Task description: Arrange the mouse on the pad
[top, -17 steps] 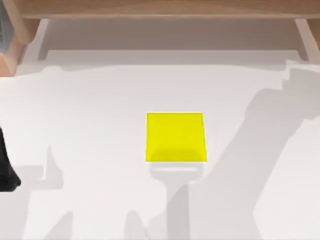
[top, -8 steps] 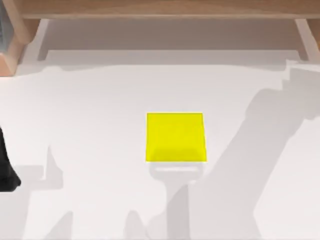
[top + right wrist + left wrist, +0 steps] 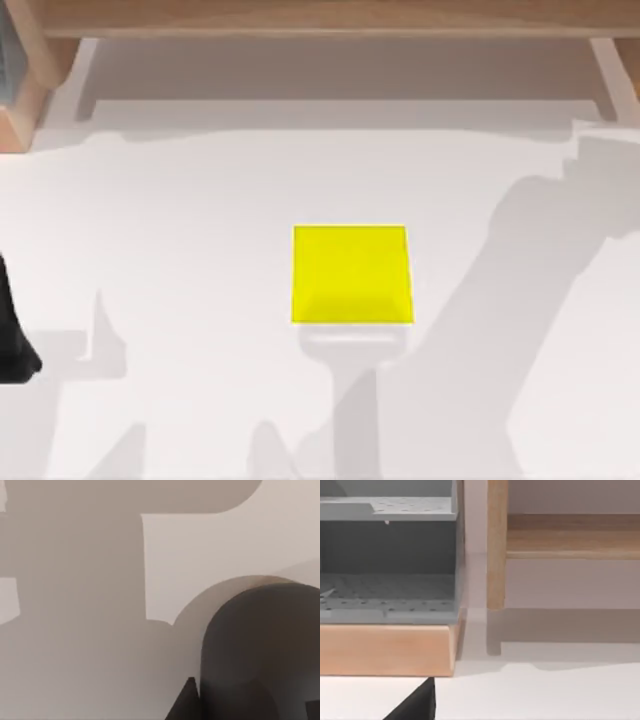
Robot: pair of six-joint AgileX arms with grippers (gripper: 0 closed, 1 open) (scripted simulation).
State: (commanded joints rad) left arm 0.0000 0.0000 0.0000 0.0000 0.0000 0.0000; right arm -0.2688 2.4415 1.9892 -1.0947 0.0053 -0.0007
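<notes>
Flat bright yellow square pad [image 3: 351, 275] lies bare on the white table [image 3: 200, 220], about mid-width and somewhat toward the near edge; nothing on it. In the right wrist view a grey rounded object [image 3: 260, 650] sits close under the camera, likely the small grey oval mouse; can't tell if it's gripped or resting on the surface, nor where on the table it is. Right gripper's fingers: cannot tell whether apart or together. Left arm [image 3: 12, 340] parked at the table's left edge; its wrist view faces a grey perforated shelf unit [image 3: 387, 565] on a pale wooden base [image 3: 385, 650], shelves look empty; finger state cannot tell. Judged step: mouse not yet on pad, carry or pickup stage. Next move calls for bringing the mouse over the pad's middle and setting it flat.
</notes>
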